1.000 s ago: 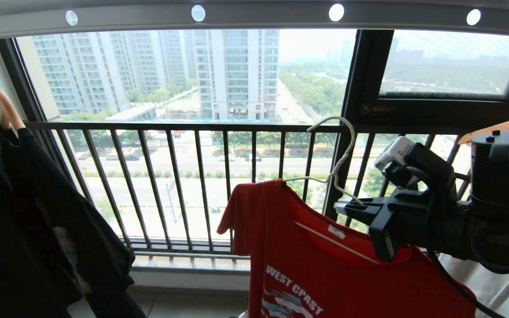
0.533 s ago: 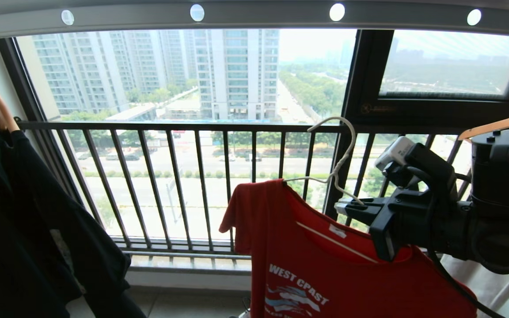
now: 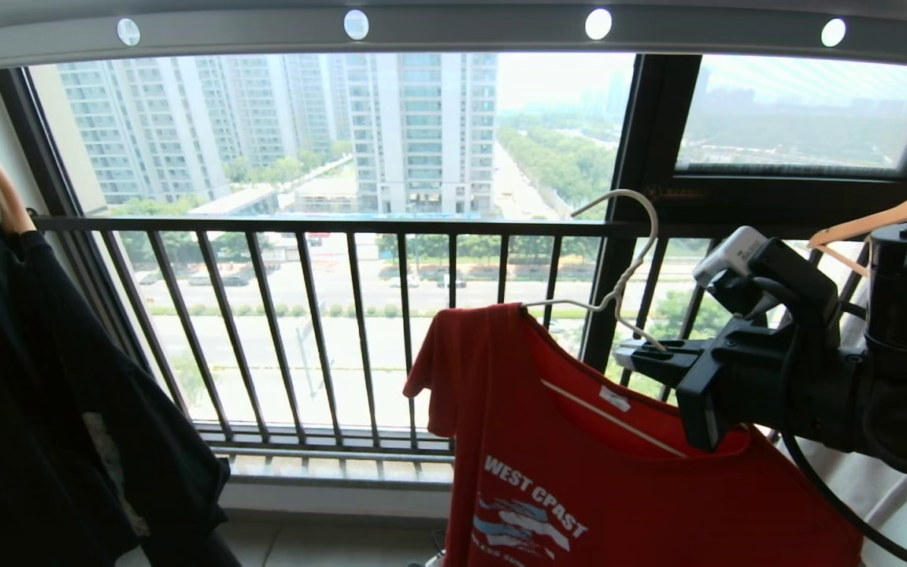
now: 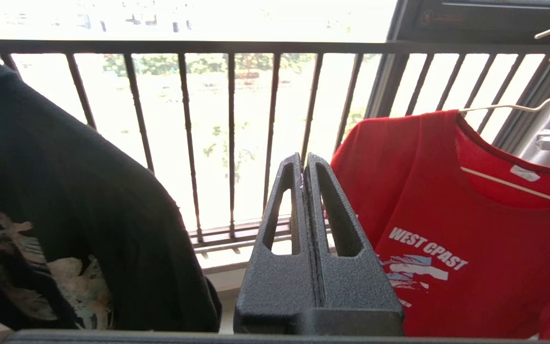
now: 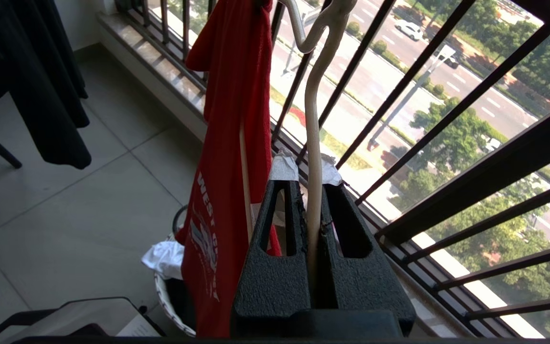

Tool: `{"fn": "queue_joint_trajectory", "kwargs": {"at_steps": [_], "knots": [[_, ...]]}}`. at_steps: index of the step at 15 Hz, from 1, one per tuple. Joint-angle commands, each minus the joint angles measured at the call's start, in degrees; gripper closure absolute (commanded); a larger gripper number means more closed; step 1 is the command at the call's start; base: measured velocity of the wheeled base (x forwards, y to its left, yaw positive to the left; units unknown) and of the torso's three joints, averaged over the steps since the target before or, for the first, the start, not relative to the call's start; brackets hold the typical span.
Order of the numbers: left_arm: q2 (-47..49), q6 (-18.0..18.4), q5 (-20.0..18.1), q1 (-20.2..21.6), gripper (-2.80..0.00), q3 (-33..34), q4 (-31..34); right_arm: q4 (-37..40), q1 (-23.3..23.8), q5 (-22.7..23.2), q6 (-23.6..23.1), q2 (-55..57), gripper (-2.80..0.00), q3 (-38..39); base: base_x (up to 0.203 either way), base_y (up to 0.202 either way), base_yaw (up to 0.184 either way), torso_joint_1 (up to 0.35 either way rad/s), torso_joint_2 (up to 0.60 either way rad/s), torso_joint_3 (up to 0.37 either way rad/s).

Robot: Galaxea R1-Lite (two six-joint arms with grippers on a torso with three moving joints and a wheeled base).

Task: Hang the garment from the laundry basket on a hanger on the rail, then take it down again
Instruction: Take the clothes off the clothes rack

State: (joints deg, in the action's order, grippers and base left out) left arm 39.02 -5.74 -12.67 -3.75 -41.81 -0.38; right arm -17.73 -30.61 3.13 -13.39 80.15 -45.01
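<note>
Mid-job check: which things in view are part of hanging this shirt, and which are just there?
In the job:
- red T-shirt on the cream wire hanger
- right gripper, shut on the hanger's arm
- grey rail overhead
- laundry basket below
- left gripper, shut, empty

Just there:
- black garment
- wooden hangers
- window railing
- white cloth in the basket

We see a black garment (image 3: pixel 44 409) on a wooden hanger (image 3: pixel 6 201) at far left, dark window railing (image 3: pixel 327 331) behind, tower blocks (image 3: pixel 280 126) beyond.
</note>
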Motion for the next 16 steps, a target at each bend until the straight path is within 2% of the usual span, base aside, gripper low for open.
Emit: {"fn": "queue_joint_trajectory", "kwargs": {"at_steps": [1,5,7,10,12,16], "knots": [[15.00,-0.76,-6.33,-3.44,0.00,-4.94,-0.46,-0.12,0.29,0.03,-0.06,0.72,0.00,0.04,0.000,0.000,0.000,0.000,0.00,0.000],[25.75,-0.84,-9.08,-15.90,0.00,-9.31,-1.81,-0.34,0.29,-0.05,-0.15,1.15,0.00,-0.46,0.000,0.000,0.000,0.000,0.00,0.000],[28.79,2.91,-9.40,-20.35,0.00,-8.84,-1.77,-2.98,0.29,-0.06,-0.16,1.29,0.00,-0.28,0.000,0.000,0.000,0.000,0.00,0.000],[35.26,3.00,-9.21,-27.59,0.00,-6.49,-2.20,-7.04,-0.21,-0.14,-0.30,4.07,0.00,-0.80,0.000,0.000,0.000,0.000,0.00,0.000],[38.45,1.07,-8.92,-29.82,0.00,-6.19,-2.34,-7.24,-0.68,-0.14,-0.24,5.28,0.00,-0.65,0.000,0.000,0.000,0.000,0.00,0.000],[39.70,-0.08,-8.86,-30.08,0.00,-6.01,-2.52,-7.24,-1.73,-0.14,-0.15,5.44,0.00,-0.44,0.000,0.000,0.000,0.000,0.00,0.000]]}}
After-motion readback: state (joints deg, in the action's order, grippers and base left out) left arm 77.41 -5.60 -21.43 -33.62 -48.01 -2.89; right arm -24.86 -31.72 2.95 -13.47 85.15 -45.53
